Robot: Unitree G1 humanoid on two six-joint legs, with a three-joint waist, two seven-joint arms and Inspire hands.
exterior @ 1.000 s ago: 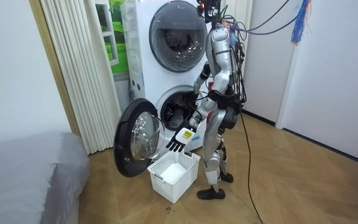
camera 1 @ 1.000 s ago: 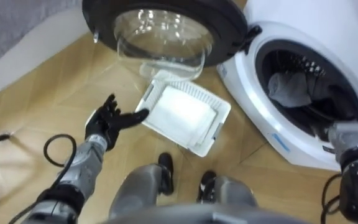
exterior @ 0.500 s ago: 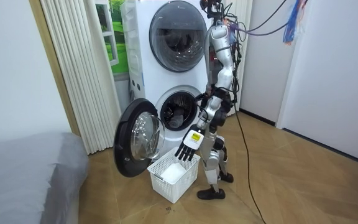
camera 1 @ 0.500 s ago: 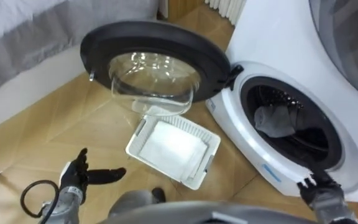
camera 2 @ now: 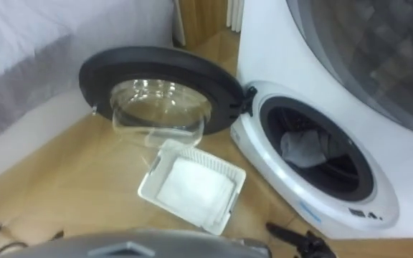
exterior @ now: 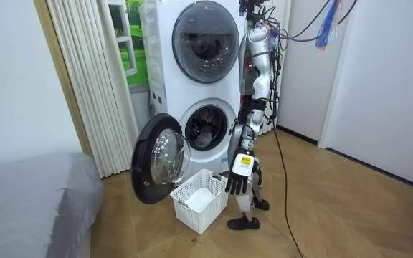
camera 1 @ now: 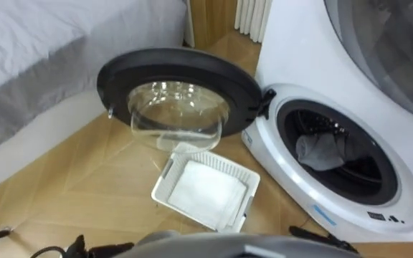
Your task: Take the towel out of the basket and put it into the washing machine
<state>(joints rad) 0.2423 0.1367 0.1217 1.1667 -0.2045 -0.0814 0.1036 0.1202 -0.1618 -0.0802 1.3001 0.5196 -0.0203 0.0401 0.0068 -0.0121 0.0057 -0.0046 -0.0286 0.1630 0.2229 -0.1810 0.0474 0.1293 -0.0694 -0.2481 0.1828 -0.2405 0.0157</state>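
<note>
In the room view you see the robot standing upright on the wooden floor (exterior: 335, 208), just to the room view's right of the white slatted plastic laundry basket (exterior: 201, 201). It stands in front of the white front-loading washing machine (exterior: 185, 113), which sits under a second white machine with a closed round glass door (exterior: 206, 39). The washer's black-rimmed round door with a bulging glass window (exterior: 160, 159) is swung wide open toward the room view's left. Your left hand (exterior: 240, 175) hangs at the robot's side beside the basket's far rim, its fingers loose and pointing down, with nothing in it. A bed with a grey cover (exterior: 34, 201) fills the lower left corner.

In the left eye view you look down into the open drum, and the crumpled grey towel (camera 1: 321, 150) lies inside it, against the drum's left side. The open door stands to the left of the drum mouth. The basket sits on the floor below the door, and a flat white folded cloth (camera 1: 205, 192) lies in its bottom. A dark sliver of your right hand (camera 1: 321, 239) shows at the lower edge; it is open.

The right eye view gives you the same layout: towel in the drum, white cloth in the basket.
</note>
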